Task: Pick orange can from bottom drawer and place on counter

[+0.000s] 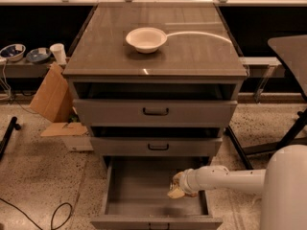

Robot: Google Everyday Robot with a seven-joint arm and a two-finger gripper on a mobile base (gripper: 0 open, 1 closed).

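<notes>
The bottom drawer (144,186) is pulled open at the foot of the grey cabinet. My gripper (175,190) reaches over it from the right, well above the drawer floor by the right wall. A small pale golden shape (174,193) sits at the gripper's tip. It may be the orange can, but I cannot tell it apart from the gripper. The counter (192,56) is the glossy grey-brown top of the cabinet.
A white bowl (146,39) stands on the counter, with a white cable (201,33) curving to its right. The two upper drawers (154,111) are slightly ajar. Cardboard (50,99) leans at the left. A dark table (292,51) stands at the right.
</notes>
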